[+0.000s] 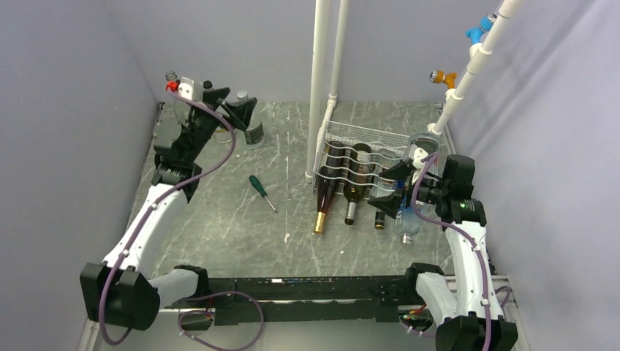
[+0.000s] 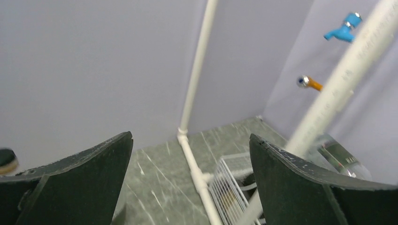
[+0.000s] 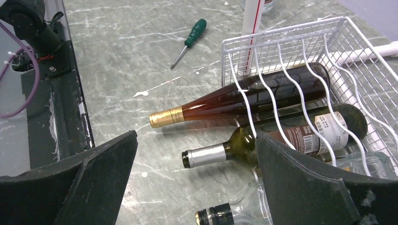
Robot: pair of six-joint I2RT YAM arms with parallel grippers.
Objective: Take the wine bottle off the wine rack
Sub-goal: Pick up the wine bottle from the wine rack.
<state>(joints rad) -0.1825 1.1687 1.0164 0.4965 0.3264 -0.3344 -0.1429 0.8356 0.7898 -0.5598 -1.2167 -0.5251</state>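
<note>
- Right claw (image 3: 196, 138): fingers spread wide, gripping nothing, hovering well above the rack.
- Three wine bottles lie on their sides, necks poking toward the arms: gold-capped bottle (image 3: 220, 103), silver-capped bottle (image 3: 234, 145), black-capped bottle (image 3: 213, 218).
- White wire rack (image 3: 286, 44) sits on the right half of the desk (image 1: 219, 234).
- Green screwdriver (image 1: 259, 189) lies left of the rack, well apart.
- Left claw (image 2: 190, 136): spread wide, empty, raised at the far left.

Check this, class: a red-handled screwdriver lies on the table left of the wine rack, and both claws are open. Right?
No: the screwdriver has a green handle, not red; the top view shows it. It lies on the table left of the wine rack, with the left claw and right claw open.
</note>
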